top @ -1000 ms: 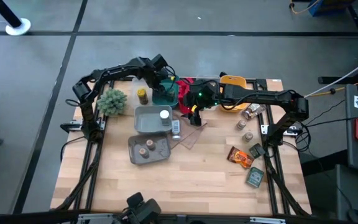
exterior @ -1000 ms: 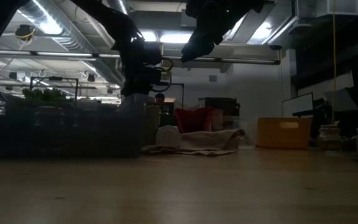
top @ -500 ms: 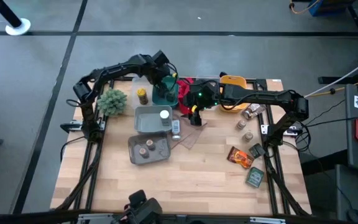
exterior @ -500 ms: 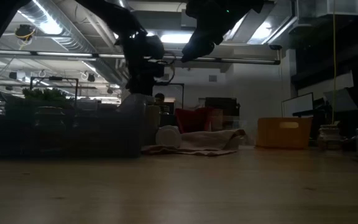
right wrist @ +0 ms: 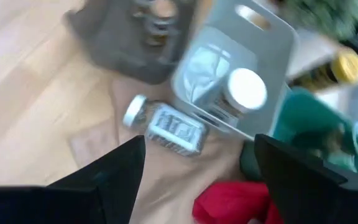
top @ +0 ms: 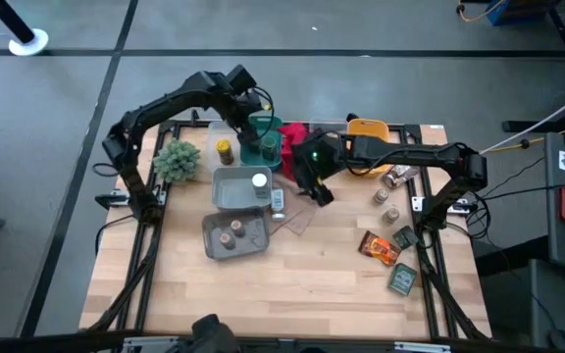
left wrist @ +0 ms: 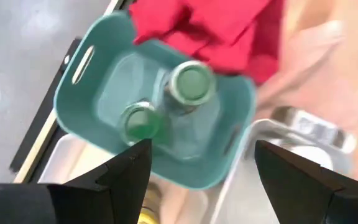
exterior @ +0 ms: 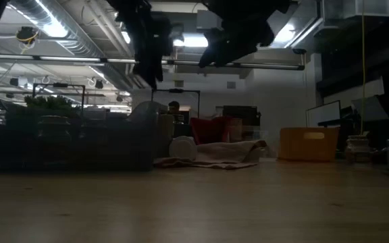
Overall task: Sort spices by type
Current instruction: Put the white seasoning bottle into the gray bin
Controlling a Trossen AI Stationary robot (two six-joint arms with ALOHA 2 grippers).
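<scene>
My left gripper (left wrist: 194,168) hangs open high above the teal bin (left wrist: 98,81), touching nothing. Two green-lidded jars (left wrist: 193,83) (left wrist: 140,122) stand in that bin. My right gripper (right wrist: 197,162) is open and empty in the air above a jar lying on its side (right wrist: 166,127) on the beige cloth. Beside it, the grey bin (top: 229,191) holds a white-lidded jar (top: 260,180). A dark tray (top: 248,245) holds two tan-lidded jars. A yellow-lidded jar (top: 224,150) stands at the far left. More jars (top: 385,204) and two packets (top: 380,247) (top: 403,279) lie on the right.
The red cloth (top: 295,137) is bunched against the teal bin's right side. A bushy green plant (top: 178,160) stands at the left edge and an orange bin (top: 369,129) at the far right. Bare wood (top: 302,284) stretches along the near edge.
My left gripper has risen straight up from the teal bin, leaving the jars in it. My right gripper has rolled at the wrist while staying over the same spot.
</scene>
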